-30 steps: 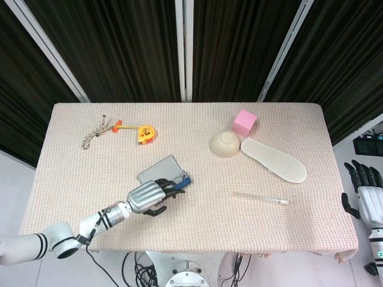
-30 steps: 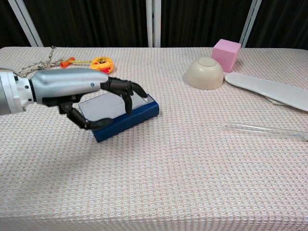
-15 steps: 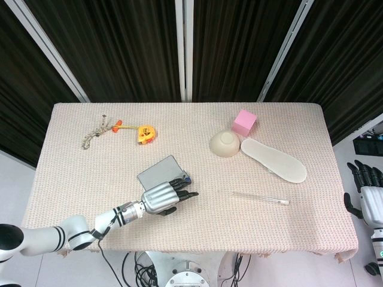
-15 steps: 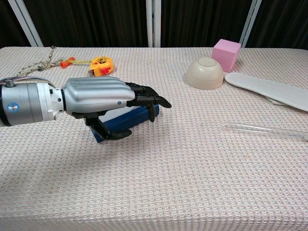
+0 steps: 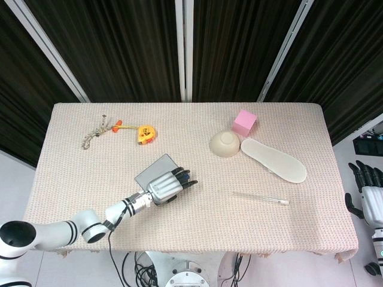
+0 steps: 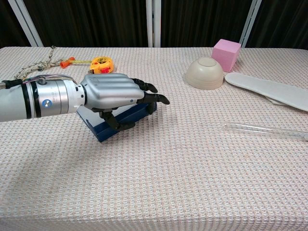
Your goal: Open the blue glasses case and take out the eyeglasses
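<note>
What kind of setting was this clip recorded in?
Probably a lab test station: a cloth-covered table before black curtains, strewn with unrelated props such as a shoe insole, pink cube and tape measure.

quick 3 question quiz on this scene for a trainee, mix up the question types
1. True or false: the case lies wide open with the eyeglasses showing.
2. Which thing lies nearest the bowl? A) tape measure B) pink cube C) rope
3. Fill in: the left robot hand is over the ____, while the right robot hand is off the table's right edge.

Key: 1 false, no eyeglasses show and the lid is not seen raised. 2 B. 3 case.
</note>
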Motion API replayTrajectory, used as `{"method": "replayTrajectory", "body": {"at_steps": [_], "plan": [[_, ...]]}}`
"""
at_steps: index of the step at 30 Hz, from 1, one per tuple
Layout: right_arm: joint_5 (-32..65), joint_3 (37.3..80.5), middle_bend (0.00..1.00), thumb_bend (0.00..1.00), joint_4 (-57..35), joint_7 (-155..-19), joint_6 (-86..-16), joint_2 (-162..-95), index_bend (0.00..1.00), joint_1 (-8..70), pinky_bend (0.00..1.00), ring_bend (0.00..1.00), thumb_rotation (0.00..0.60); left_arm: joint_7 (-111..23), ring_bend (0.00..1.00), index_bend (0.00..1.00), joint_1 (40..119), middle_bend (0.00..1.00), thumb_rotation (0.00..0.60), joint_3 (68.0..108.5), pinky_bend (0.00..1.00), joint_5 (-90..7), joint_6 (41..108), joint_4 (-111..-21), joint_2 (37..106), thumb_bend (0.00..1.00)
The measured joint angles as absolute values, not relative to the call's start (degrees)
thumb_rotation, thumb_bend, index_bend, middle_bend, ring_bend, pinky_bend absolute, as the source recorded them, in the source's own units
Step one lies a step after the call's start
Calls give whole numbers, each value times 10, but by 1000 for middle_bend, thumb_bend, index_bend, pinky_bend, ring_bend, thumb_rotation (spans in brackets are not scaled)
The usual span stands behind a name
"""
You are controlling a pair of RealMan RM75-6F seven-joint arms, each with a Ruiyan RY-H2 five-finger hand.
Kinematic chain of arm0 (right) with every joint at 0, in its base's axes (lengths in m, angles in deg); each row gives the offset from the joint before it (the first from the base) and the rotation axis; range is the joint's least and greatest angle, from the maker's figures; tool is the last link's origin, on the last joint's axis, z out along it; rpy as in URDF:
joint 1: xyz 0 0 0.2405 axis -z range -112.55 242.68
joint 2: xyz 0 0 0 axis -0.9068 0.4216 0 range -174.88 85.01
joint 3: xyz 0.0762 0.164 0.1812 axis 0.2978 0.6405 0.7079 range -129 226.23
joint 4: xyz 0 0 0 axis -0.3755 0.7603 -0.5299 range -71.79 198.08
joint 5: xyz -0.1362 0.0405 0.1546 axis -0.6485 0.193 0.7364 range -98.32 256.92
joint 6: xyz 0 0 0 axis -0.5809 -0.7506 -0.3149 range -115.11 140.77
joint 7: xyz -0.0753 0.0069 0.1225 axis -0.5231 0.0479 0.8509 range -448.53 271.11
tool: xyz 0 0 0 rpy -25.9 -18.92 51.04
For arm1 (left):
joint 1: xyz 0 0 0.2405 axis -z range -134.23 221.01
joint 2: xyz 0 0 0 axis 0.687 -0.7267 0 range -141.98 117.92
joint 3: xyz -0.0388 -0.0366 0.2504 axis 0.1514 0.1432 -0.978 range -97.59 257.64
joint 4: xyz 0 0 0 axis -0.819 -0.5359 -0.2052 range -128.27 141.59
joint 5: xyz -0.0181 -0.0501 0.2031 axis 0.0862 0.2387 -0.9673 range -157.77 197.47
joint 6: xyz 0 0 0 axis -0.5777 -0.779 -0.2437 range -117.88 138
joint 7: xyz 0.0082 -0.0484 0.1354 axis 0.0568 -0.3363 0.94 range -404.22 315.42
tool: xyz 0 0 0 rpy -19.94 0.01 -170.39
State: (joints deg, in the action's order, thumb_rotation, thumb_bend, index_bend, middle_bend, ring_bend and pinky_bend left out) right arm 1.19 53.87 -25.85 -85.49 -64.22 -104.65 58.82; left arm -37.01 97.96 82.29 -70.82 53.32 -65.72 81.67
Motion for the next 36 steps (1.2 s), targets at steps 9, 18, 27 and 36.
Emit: {"method": "replayTrajectory", "body": {"at_steps": [9,18,27,36], "plan": [[10,538,0,467,-254,-849,-647,-1046,0,592,0,0,600,-273,0,46,980,299,598,858,97,-562,485,-687,800,433],[5,537,0,465,-259,-857,-647,-1049,0,590,0,0,600,-169,0,48,995,293,567,870,93,-336,468,-768,745,429],[2,537,0,461,-265,-864,-652,-1050,0,590,0,0,600,-174,0,54,1010,261,527,871,72,-286,479,-795,721,274],[2,536,0,459,-259,-856,-651,-1051,0,591,0,0,600,-215,0,54,1022,245,520,868,48,-279,461,-770,725,282]]}}
